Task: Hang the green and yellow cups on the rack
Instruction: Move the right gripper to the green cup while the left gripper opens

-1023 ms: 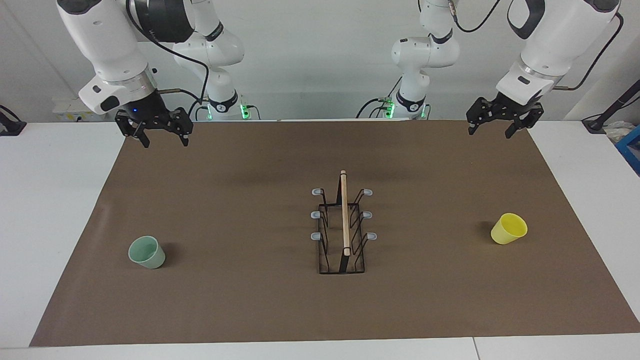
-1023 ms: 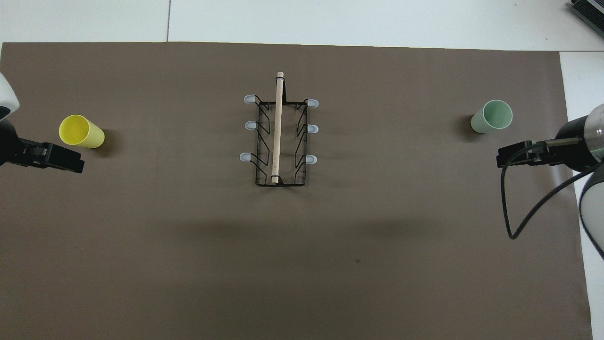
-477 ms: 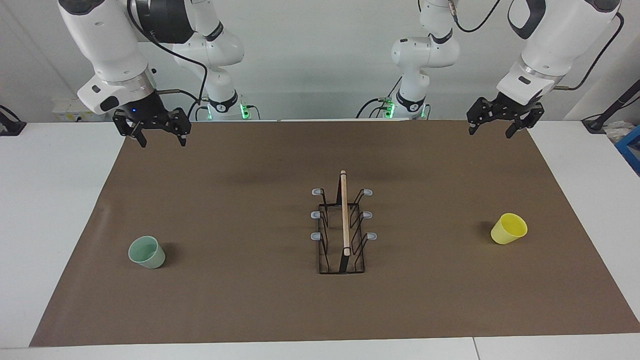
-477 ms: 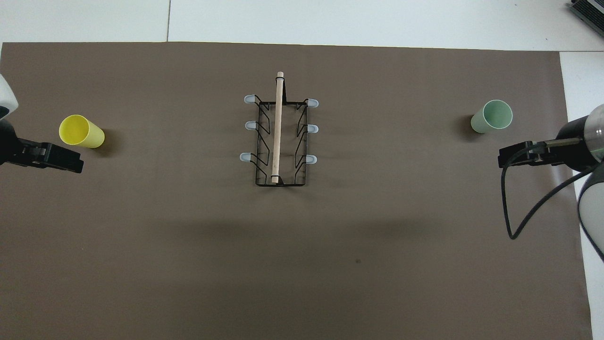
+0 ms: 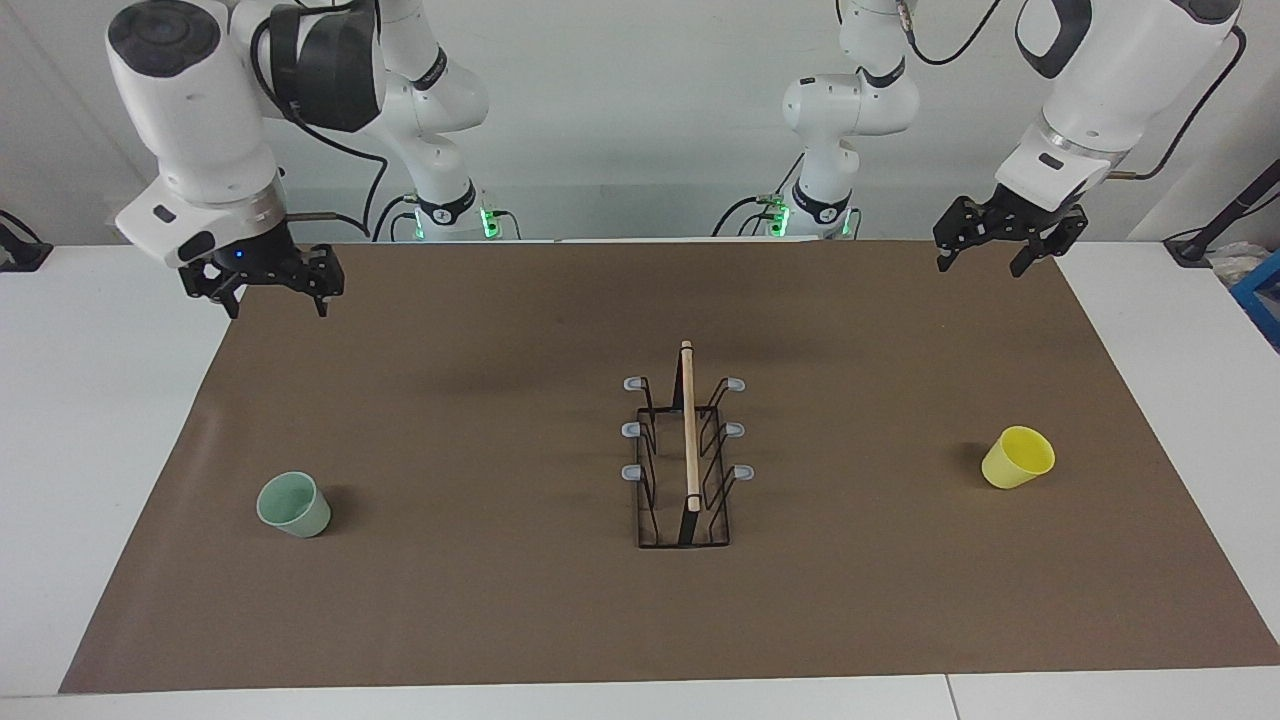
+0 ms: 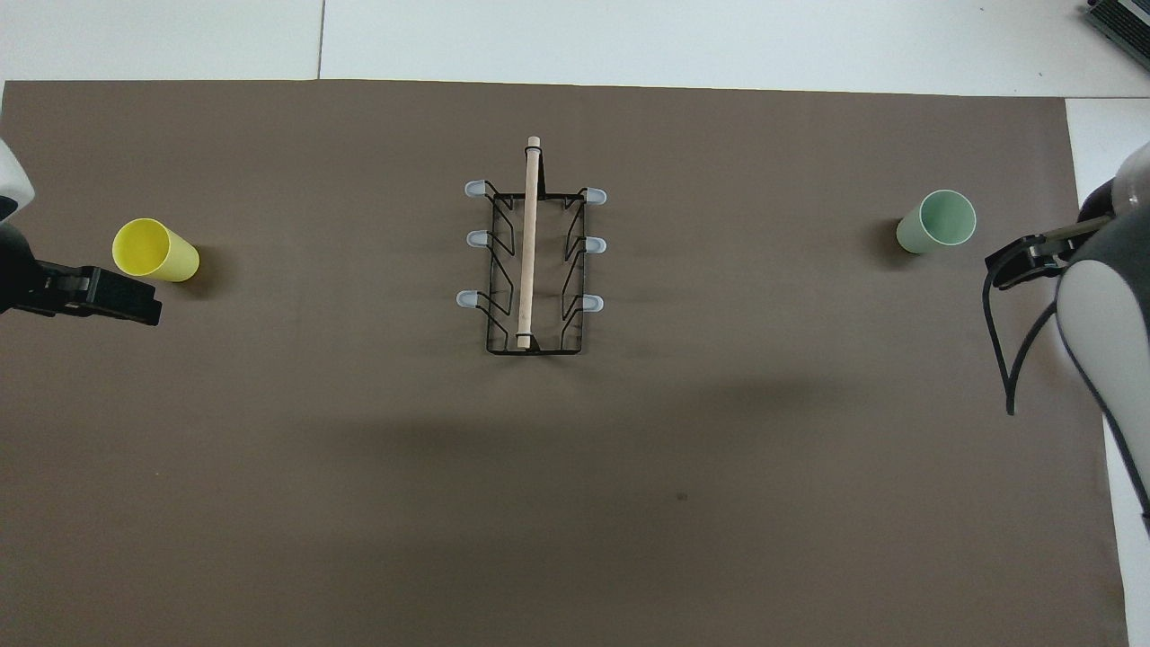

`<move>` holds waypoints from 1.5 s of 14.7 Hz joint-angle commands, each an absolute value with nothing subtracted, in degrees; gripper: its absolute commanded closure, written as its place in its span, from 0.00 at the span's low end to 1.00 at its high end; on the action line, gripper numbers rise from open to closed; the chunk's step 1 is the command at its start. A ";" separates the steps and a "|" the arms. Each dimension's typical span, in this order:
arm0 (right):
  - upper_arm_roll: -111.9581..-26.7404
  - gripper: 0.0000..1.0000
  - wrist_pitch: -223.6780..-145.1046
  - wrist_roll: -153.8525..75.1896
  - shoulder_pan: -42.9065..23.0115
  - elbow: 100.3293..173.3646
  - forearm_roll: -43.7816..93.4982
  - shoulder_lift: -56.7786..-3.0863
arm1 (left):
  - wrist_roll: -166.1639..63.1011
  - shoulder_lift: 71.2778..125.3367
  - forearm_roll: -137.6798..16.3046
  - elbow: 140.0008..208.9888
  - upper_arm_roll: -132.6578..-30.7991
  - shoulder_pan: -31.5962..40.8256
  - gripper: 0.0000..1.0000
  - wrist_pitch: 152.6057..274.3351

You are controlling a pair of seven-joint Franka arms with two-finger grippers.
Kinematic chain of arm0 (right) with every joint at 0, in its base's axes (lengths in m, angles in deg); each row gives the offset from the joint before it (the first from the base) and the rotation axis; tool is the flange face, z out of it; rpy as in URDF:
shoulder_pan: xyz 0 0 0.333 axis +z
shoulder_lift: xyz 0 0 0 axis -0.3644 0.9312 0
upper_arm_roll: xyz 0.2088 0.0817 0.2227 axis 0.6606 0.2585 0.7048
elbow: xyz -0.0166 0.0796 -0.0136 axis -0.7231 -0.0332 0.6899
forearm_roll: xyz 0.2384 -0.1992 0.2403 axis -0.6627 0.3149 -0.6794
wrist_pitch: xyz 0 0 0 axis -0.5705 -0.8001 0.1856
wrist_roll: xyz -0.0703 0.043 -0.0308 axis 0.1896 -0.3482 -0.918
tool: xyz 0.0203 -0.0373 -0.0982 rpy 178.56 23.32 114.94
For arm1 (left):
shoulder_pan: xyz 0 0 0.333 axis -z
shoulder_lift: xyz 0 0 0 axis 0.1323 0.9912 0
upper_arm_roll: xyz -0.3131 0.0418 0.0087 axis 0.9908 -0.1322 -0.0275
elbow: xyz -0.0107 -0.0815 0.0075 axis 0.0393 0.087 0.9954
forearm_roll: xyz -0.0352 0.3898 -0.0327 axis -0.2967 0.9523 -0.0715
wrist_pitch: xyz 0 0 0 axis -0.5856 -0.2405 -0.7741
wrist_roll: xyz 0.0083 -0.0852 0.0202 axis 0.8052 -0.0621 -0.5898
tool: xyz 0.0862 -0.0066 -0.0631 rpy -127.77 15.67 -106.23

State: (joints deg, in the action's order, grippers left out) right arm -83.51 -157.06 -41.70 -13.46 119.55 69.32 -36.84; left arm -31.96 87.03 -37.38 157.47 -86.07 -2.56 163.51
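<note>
The mint green cup [image 5: 293, 505] [image 6: 936, 222] stands mouth up on the brown mat toward the right arm's end of the table. The yellow cup [image 5: 1018, 457] [image 6: 154, 251] stands mouth up toward the left arm's end. The black wire rack [image 5: 686, 455] [image 6: 530, 261] with its wooden rod stands mid-table between them, with all its grey-tipped pegs bare. My right gripper [image 5: 277, 306] [image 6: 1024, 261] is open and empty, up in the air over the mat's edge. My left gripper [image 5: 980, 264] [image 6: 108, 301] is open and empty, up over the mat near the yellow cup.
The brown mat [image 5: 480, 380] covers most of the white table [image 5: 100, 420]. A blue object [image 5: 1262, 295] and a black stand foot sit off the mat at the left arm's end.
My right gripper has moved outward toward the right arm's end of the table, to the mat's edge. The left gripper, the cups and the rack have barely moved.
</note>
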 commanded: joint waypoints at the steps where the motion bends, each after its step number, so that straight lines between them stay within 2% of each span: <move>1: -83.41 0.00 -159.06 -48.80 -12.76 118.08 75.20 -29.30 | -36.33 89.03 -40.28 155.92 -86.95 -2.77 0.00 164.21; 7: -83.32 0.00 -167.76 -65.07 -9.34 126.51 92.78 -26.82 | -49.34 98.16 -46.09 146.97 -92.66 -2.24 0.00 163.95; 12: -83.32 0.00 -172.17 -68.05 -8.36 133.45 97.98 -28.57 | -63.65 104.05 -54.17 143.27 -100.21 -2.06 0.00 164.30; 16: -83.32 0.00 -181.81 -91.51 -9.50 139.78 108.86 -29.89 | -75.07 106.96 -61.46 142.73 -103.91 -2.59 0.01 166.75; 22: -83.32 0.00 -180.00 -88.74 -6.43 135.23 115.82 -20.06 | -92.23 116.18 -70.69 140.28 -107.17 -5.83 0.01 170.01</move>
State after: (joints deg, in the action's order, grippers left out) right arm -83.36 -180.31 -90.07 -6.54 137.51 113.38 -23.02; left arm -87.69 111.43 -67.34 144.55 -106.48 -3.53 170.09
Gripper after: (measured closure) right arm 0.000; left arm 0.004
